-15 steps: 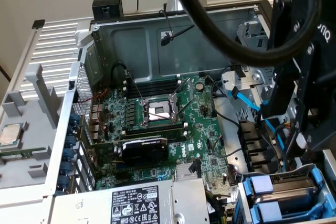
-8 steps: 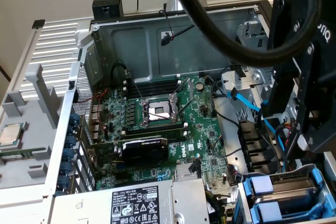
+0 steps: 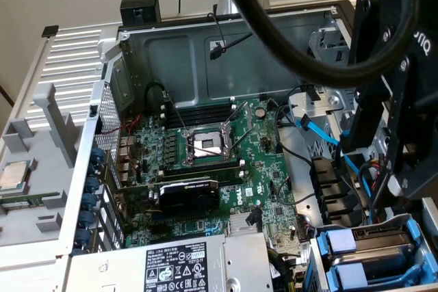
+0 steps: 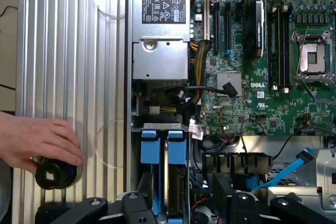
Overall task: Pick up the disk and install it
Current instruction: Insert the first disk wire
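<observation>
Two blue-framed drives stand side by side in the bay at the case's corner. The disk shows as a grey edge between blue carrier handles. I cannot tell which of the two is the task's disk. In the exterior view the drives sit at the lower right. My gripper hovers right over them. It is open: one black finger overlaps the nearer carrier and the other stands clear of it. Seen from outside, the gripper hangs above the bay.
A person's hand rests on a black knob on the ribbed silver panel. Inside the case are the power supply, the motherboard and a blue cable. A thick black hose crosses overhead.
</observation>
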You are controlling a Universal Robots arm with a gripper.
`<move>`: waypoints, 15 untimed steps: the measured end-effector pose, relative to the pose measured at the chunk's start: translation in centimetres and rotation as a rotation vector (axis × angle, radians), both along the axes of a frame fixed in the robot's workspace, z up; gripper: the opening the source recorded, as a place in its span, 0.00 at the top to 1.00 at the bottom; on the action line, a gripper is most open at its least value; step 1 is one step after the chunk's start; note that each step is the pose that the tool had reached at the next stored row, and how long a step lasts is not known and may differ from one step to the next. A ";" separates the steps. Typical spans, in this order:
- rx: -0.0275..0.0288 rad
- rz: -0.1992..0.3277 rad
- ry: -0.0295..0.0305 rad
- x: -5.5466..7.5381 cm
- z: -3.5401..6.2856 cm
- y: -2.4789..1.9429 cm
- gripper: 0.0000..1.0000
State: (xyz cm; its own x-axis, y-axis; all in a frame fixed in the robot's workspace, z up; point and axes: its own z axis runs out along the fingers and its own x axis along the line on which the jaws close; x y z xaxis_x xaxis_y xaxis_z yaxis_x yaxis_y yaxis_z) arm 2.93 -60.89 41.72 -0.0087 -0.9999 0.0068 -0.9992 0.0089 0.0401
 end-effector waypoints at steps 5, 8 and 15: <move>0.0000 -0.001 0.0000 0.0 0.00 0.06 0.43; -0.0001 -0.003 -0.0001 0.6 0.00 0.18 0.43; 0.0000 -0.005 -0.0032 2.3 -0.01 0.60 0.43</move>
State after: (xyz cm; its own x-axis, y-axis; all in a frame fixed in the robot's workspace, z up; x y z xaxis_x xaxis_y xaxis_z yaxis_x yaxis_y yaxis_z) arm 5.22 -60.28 41.71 -0.0137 -0.9999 0.0067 -0.9992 0.0139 0.0370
